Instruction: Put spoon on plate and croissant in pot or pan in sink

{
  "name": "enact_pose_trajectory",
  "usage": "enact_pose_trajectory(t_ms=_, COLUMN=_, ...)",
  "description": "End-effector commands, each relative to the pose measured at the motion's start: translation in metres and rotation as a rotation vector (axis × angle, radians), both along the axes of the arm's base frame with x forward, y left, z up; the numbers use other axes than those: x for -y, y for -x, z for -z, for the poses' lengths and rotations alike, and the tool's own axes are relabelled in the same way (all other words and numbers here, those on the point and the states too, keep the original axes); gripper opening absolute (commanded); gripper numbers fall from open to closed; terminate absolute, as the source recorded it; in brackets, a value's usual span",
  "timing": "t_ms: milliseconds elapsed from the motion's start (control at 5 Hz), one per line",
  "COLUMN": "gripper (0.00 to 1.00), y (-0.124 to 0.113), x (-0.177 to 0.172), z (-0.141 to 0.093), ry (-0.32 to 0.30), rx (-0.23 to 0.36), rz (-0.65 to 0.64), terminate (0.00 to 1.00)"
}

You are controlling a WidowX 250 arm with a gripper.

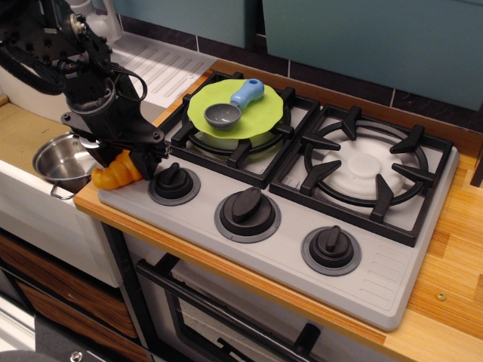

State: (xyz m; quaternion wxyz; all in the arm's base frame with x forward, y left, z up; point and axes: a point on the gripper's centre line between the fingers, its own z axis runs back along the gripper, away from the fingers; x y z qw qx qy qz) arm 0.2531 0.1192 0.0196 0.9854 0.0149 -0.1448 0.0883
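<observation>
Handling of the croissant: glossy moulded plastic, so I judge it light, stiff and slippery; it will not squash, and a loose pinch could let it slide out.
Croissant position: at the front-left corner of the stove top, just beside the leftmost knob, its outer end reaching the stove's edge toward the sink.
Best hold: across the ridged middle of the curve, where the ribs give some bite, rather than on a tapering tip.
Gripper: directly over the inner end of the croissant and apparently clamped on it; the fingertips are hidden by the dark wrist, so the exact contact is unclear.
Pot: shiny steel, open mouth up, sitting in the sink just left of the croissant; only a short carry across the counter edge seems needed.
Risk: the pot is light and rigid too, so a dropped croissant could bounce off its rim.
Spoon: already lying on the plate, grey bowl toward the front, blue handle toward the back.
Plate position: resting on the rear-left burner grate.
Count of task things: one croissant, one pot, one spoon, one plate, one sink.
Count of stove parts: two burner grates and three black knobs in view.
</observation>
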Motion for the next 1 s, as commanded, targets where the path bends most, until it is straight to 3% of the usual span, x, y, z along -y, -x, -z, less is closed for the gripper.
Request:
enact_pose_trajectory(t_ms=0, gripper=0.00, y=0.000, x=-0.003, z=-0.043, ry=-0.028, rx=-0.003, rz=0.021, terminate=0.00)
enact_pose_trajectory(t_ms=400, gripper=0.00, y=-0.016, x=-0.037, z=-0.052, ry=-0.013, rx=0.008, rz=0.085, terminate=0.00)
enact_pose_trajectory(t_ms=800, gripper=0.00, y=-0.024, x=-0.062, z=-0.034, ry=0.019, rx=0.030, rz=0.111, terminate=0.00)
